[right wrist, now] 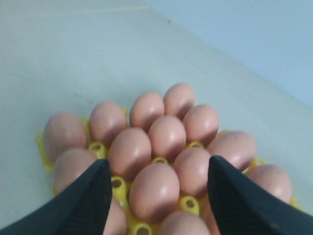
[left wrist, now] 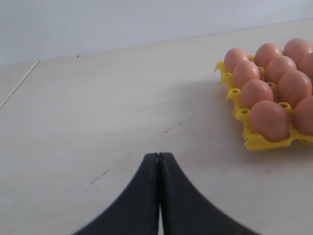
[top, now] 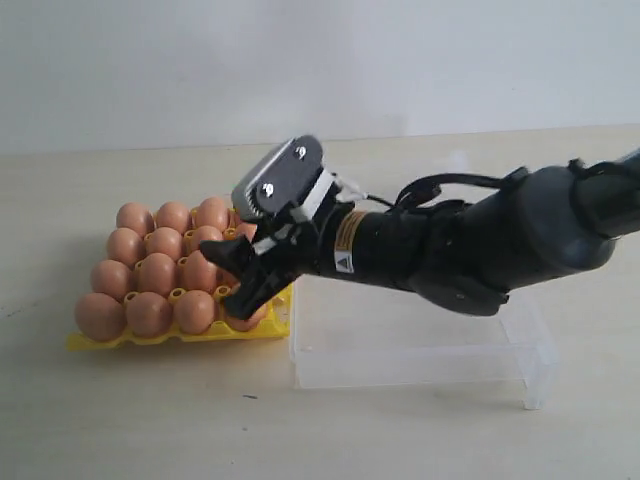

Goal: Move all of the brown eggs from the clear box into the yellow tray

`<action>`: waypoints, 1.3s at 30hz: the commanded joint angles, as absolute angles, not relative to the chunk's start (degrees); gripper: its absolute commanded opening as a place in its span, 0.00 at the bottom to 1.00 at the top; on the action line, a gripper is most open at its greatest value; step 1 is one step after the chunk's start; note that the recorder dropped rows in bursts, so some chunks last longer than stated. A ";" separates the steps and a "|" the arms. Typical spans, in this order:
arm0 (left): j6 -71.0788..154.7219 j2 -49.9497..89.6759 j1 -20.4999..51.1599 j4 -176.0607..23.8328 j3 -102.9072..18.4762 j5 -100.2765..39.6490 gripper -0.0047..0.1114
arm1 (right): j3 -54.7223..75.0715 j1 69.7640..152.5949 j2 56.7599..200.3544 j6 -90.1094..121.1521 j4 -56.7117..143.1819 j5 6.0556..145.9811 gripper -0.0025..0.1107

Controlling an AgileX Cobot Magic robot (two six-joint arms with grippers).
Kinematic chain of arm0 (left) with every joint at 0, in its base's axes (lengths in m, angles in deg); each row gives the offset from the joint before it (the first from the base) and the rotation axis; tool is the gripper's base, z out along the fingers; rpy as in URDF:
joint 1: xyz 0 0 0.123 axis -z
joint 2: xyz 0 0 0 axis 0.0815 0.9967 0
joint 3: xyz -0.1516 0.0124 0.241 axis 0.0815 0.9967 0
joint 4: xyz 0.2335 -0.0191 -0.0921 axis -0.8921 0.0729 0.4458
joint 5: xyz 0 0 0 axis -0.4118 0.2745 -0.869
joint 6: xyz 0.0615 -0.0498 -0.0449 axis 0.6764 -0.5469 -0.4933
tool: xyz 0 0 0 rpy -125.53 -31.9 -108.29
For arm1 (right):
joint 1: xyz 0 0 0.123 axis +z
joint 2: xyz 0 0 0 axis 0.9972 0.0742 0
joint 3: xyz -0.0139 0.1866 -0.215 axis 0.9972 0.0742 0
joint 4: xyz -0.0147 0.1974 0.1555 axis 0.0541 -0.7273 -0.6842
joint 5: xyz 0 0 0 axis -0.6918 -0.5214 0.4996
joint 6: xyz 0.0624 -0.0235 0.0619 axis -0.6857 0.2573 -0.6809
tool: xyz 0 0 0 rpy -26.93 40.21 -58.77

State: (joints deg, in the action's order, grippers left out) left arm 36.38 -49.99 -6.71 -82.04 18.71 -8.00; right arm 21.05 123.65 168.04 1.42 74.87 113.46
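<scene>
The yellow tray sits at the left, its cups filled with brown eggs. My right gripper reaches across over the tray's right side, near the box. It is open, and an egg rests in its cup below the spread fingers, untouched. The yellow lattice shows between the eggs. The clear box lies right of the tray under the right arm, and no egg shows in it. My left gripper is shut on nothing, well above bare table, with the tray and its eggs off to one side.
The pale wooden tabletop runs back to a white wall. The right arm's dark body spans above the clear box. The left arm does not show in the exterior view.
</scene>
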 commanded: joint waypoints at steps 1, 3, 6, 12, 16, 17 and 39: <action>36.12 -49.95 -6.37 -81.90 18.48 -8.52 0.04 | 23.61 123.75 156.90 -5.77 71.63 107.65 0.48; 36.12 -49.95 -6.37 -81.90 18.48 -8.52 0.04 | 28.44 121.90 149.40 -5.77 71.42 106.98 0.44; 36.12 -49.95 -6.37 -81.90 18.48 -8.52 0.04 | 35.68 117.40 140.62 -4.74 64.65 109.15 0.30; 36.12 -49.95 -6.37 -81.90 18.48 -8.52 0.04 | 41.76 106.42 132.62 -4.76 59.38 112.48 0.02; 36.12 -49.95 -6.37 -81.90 18.48 -8.52 0.04 | 41.76 106.06 134.86 -4.85 58.89 112.10 0.02; 36.12 -49.95 -6.37 -81.90 18.48 -8.52 0.04 | 41.76 106.07 134.97 -4.85 59.19 111.23 0.02; 36.12 -49.95 -6.37 -81.90 18.48 -8.52 0.04 | 50.29 105.92 106.30 0.06 51.74 85.39 0.02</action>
State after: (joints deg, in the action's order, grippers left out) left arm 36.38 -49.99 -6.71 -82.04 18.71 -8.00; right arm 46.69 106.25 110.61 -0.42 52.80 86.26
